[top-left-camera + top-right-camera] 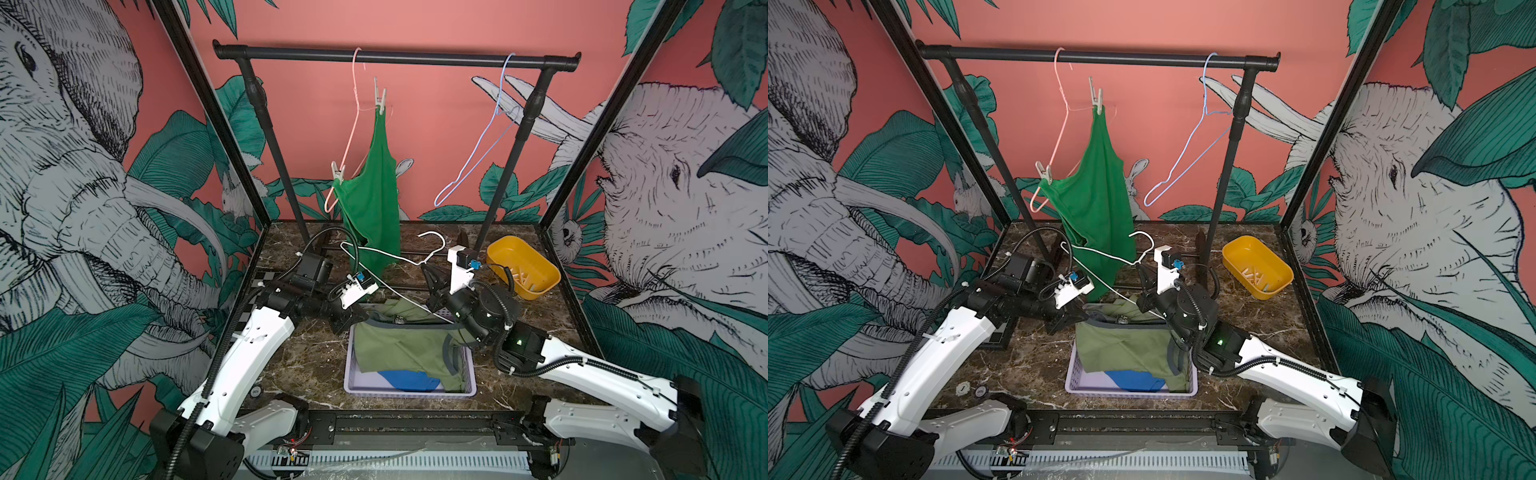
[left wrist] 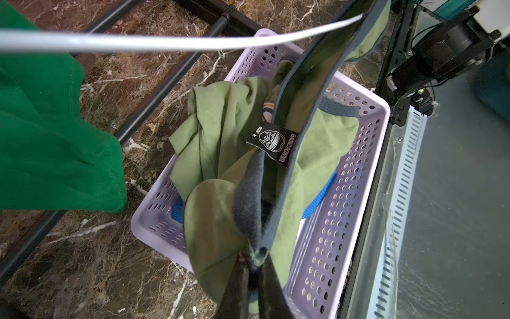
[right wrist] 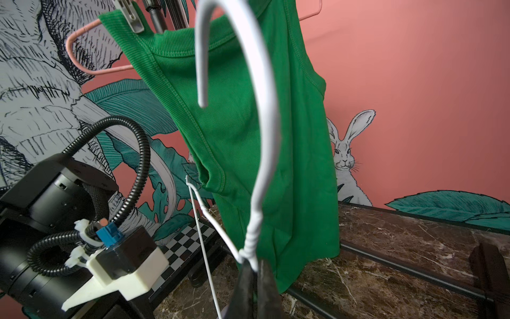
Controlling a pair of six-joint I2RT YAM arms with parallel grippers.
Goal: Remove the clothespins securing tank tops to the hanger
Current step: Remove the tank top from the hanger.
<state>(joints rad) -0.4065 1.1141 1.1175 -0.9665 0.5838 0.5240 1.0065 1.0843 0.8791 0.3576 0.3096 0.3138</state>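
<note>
Both top views: lilac basket holds olive top w/ blue top under it, mostly hidden; yellow bin has loose clothespins, count unclear. Bright green top hangs on pink hanger by two clothespins.
L wrist: left gripper clenched on olive top's grey trim above lilac basket; fingers cut off by frame edge.
R wrist: right gripper clamps white hanger at neck; fingertips blurred.

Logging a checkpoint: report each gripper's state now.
Left gripper: closed on the olive top.
Right gripper: closed on the white hanger.
</note>
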